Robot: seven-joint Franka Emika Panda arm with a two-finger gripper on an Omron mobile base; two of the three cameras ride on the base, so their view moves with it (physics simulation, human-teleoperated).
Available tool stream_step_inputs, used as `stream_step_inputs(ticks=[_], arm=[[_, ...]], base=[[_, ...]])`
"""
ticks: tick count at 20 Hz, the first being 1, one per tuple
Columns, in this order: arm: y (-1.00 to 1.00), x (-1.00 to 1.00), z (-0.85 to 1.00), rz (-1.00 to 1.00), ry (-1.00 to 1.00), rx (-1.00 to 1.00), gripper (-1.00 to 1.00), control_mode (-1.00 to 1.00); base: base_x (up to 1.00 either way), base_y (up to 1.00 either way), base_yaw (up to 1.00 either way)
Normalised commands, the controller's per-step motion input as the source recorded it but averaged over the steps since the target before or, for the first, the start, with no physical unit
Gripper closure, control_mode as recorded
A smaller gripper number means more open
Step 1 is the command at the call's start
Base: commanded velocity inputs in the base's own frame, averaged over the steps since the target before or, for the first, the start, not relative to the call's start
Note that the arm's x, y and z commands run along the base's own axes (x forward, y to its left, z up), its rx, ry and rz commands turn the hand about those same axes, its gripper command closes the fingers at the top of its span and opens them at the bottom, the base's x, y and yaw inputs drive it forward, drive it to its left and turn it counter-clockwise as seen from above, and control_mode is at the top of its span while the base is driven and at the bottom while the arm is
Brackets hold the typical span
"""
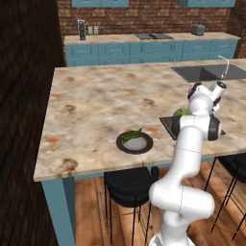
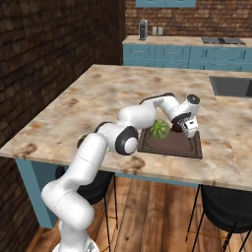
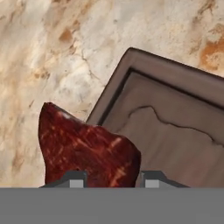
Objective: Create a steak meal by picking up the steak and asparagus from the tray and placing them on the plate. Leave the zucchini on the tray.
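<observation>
A: Where's the pincer (image 3: 113,177)?
B: Over the tray (image 3: 175,131) corner, tips either side of the steak (image 3: 83,148), which fills the gap; a firm grip I cannot confirm.
A: And the plate (image 1: 134,142)?
B: Well off along the worktop (image 1: 96,101), asparagus (image 1: 131,135) already on it. Zucchini (image 2: 159,129) sits on the tray.

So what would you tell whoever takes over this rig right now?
Gripper: fingers either side of the steak, apparently gripping it, over the tray corner.
Asparagus: already on the plate.
Zucchini: on the tray, to stay there.
Done: asparagus placed.
Left: carry the steak across to the plate, set it down, release.
</observation>
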Motion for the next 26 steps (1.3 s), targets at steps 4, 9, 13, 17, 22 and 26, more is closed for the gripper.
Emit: stream_step_inputs(ticks=[4, 9, 13, 17, 22, 26], arm=[[0.0, -0.59, 0.62, 0.0, -0.17, 0.0, 1.0, -1.0], [0.29, -0.97, 0.64, 0.03, -0.21, 0.0, 1.0, -1.0], [0.9, -0.95, 0.69, 0.02, -0.11, 0.0, 1.0, -1.0], [1.0, -0.79, 0.44, 0.04, 0.01, -0.04, 1.0, -1.0], [1.0, -0.62, 0.12, 0.07, 0.11, -0.09, 1.0, -1.0], [1.0, -0.53, 0.15, 0.06, 0.07, -0.08, 1.0, -1.0]], base=[[0.0, 0.0, 0.0], [0.0, 0.0, 0.0], [0.0, 0.0, 0.0], [0.0, 0.0, 0.0], [0.0, 0.0, 0.0], [0.0, 0.0, 0.0]])
